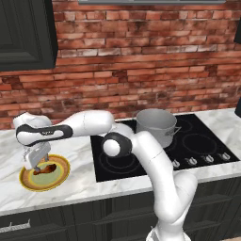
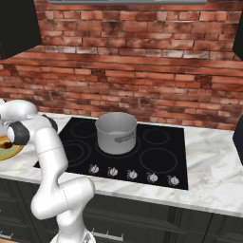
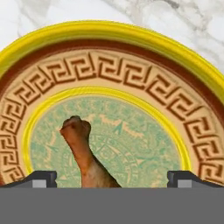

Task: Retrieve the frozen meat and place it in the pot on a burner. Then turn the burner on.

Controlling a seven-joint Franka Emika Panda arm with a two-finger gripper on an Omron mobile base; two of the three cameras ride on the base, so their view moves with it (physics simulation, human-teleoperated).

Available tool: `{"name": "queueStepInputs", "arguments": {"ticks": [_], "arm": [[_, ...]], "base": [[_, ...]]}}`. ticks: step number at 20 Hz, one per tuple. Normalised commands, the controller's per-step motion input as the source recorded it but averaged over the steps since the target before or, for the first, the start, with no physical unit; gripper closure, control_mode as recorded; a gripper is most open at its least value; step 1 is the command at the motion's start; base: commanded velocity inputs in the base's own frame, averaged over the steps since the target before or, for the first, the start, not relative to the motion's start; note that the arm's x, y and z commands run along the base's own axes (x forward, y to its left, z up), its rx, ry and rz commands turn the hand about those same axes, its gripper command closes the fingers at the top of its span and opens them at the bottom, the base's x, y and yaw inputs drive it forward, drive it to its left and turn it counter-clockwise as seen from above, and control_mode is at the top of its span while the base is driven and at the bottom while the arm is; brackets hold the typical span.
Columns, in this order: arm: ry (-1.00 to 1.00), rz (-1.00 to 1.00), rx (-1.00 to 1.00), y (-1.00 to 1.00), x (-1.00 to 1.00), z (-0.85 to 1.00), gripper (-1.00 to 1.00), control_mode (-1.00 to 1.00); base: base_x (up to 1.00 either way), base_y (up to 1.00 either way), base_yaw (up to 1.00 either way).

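Left base view: the gripper hangs right over the plate near the counter's left end, the meat lying on that plate. The pot sits near the middle of the stove.

Right base view: pot on the stove, plate peeking out at the counter's left edge.

Hand view: fingers spread wide, meat between them in the plate's green middle, nothing gripped.

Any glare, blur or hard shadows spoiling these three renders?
Left base view: even light, soft shadow under the gripper on the round yellow-rimmed green plate. Right base view: the wide silver-grey metal stockpot is matte, no glare. Hand view: the reddish-brown drumstick-shaped meat looks sharp, the plate pattern slightly pixelated.
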Motion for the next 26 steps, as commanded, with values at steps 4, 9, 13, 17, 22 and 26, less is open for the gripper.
{"name": "queueStepInputs", "arguments": {"ticks": [4,9,13,17,22,26], "arm": [[0.0,0.0,0.0,0.0,-0.12,-0.29,-1.0,-1.0],[0.0,0.0,0.0,0.0,-0.14,-0.35,-1.0,-1.0],[0.0,0.0,0.0,-0.05,-0.1,-0.17,-1.0,-1.0],[0.0,0.0,0.0,-0.09,-0.19,-0.03,-1.0,-1.0],[-0.05,0.0,0.02,-0.19,-0.37,-0.08,-1.0,-1.0],[-0.04,0.0,0.03,-0.26,-0.34,-0.14,1.0,-1.0]], "base": [[0.0,0.0,0.0],[0.0,0.0,0.0],[0.0,0.0,0.0],[0.0,0.0,0.0],[0.0,0.0,0.0],[0.0,0.0,0.0]]}}
